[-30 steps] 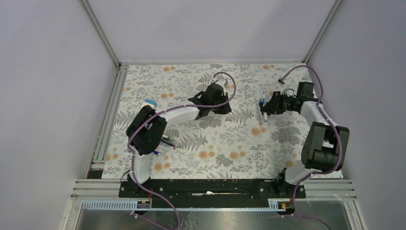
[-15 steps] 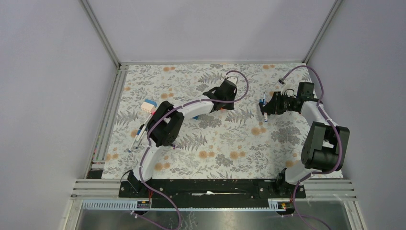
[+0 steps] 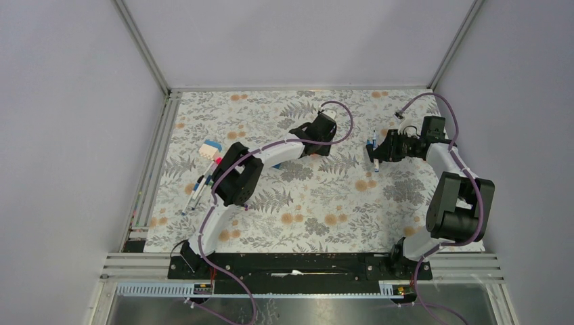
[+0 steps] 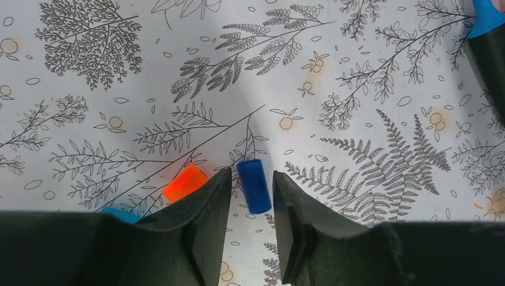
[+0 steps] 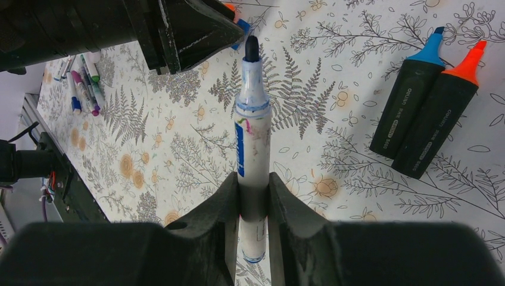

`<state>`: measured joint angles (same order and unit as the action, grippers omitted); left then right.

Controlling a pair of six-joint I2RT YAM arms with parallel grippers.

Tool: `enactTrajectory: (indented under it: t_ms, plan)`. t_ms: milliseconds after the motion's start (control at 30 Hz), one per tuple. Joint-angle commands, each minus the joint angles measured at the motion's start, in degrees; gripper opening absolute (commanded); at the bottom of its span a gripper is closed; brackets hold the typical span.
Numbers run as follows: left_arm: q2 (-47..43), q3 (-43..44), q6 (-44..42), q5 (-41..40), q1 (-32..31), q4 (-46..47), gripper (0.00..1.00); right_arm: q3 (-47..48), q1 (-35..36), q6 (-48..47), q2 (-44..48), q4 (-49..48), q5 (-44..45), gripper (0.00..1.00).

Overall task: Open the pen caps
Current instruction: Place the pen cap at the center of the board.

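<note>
Under my left gripper [image 4: 251, 176] a dark blue pen cap [image 4: 255, 186] lies on the flowered mat. The jaws stand open, with a gap on each side of it. An orange cap [image 4: 184, 183] lies just left of the left finger, and a light blue cap [image 4: 116, 211] peeks out beside it. My right gripper [image 5: 254, 182] is shut on a white marker [image 5: 250, 119] with its dark tip bare, pointing toward the mat's far edge. From above, the two grippers face each other near the mat's far middle, right gripper [image 3: 374, 152] holding the marker [image 3: 371, 150].
Two uncapped black highlighters lie beneath the marker, one blue-tipped [image 5: 411, 101], one orange-tipped [image 5: 440, 119]. Several thin pens [image 3: 200, 186] lie at the mat's left side next to a blue-and-white block [image 3: 210, 147]. Metal rails border the mat's left edge.
The left arm has swung right and farther out across the mat. Its jaws have parted, and the dark blue cap now lies loose on the mat. The right arm has held still with the marker.
</note>
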<state>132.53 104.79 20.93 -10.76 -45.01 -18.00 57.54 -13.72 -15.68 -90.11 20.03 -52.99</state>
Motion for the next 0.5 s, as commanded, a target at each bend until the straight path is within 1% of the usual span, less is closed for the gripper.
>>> enactTrajectory:
  t_ms: [0, 100, 200, 300, 467]
  plan:
    - [-2.30, 2.90, -1.59, -2.36, 0.01, 0.42, 0.38, 0.17, -0.52, -0.75, 1.94, -0.06, -0.10, 0.02]
    - [-5.40, 1.92, -2.14, -2.68, 0.01, 1.15, 0.38, 0.08, -0.76, -0.99, 2.08, 0.08, 0.61, 0.03]
    - [-10.91, -2.05, -3.39, -2.68, 0.01, 4.05, 0.39, 0.03, -1.41, -1.43, 2.42, 0.07, 1.64, 0.06]
    - [-18.54, -9.25, -5.07, -4.02, 0.01, 9.37, 0.41, 0.07, -2.28, -1.92, 2.73, 0.07, 2.89, 0.09]
    - [-34.07, -24.32, -7.93, -7.50, 0.01, 16.49, 0.51, 0.74, -3.40, -2.78, 2.67, 0.10, 7.88, 0.11]
